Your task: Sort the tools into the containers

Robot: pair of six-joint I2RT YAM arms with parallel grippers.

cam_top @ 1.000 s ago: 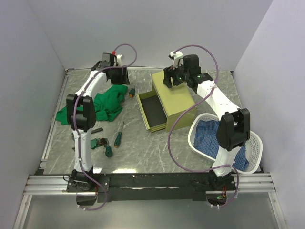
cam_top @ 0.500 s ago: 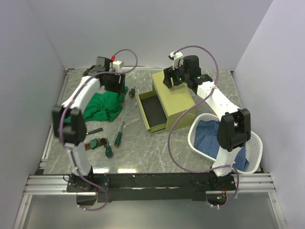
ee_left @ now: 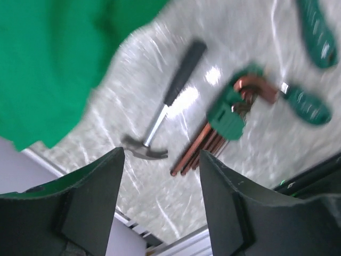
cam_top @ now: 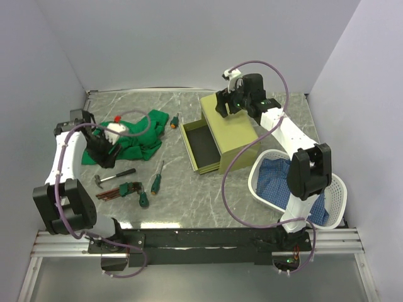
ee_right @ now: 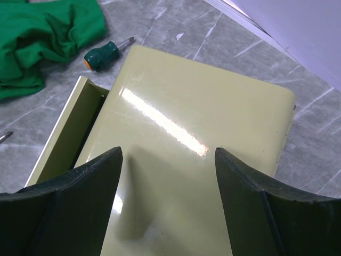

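The olive-yellow chest (cam_top: 236, 132) stands with one drawer (cam_top: 203, 150) pulled out on its left side. Over the chest's lid the right gripper (ee_right: 168, 154) hangs with its jaws spread, holding nothing. Well left of the chest, the left gripper (ee_left: 160, 160) hovers with its jaws apart and empty above the hammer (ee_left: 170, 101). The hex keys (ee_left: 224, 114) lie just beside the hammer. A long screwdriver (cam_top: 156, 181) and a stubby screwdriver (cam_top: 143, 199) lie between those and the chest. A third screwdriver (ee_right: 104, 53) lies off the chest's far left corner, near the green cloth (cam_top: 135, 135).

Left hand (ee_left: 160, 178) and right hand (ee_right: 168, 176) both empty, jaws apart, the left pointing roughly downward, the right tilted more to the side.
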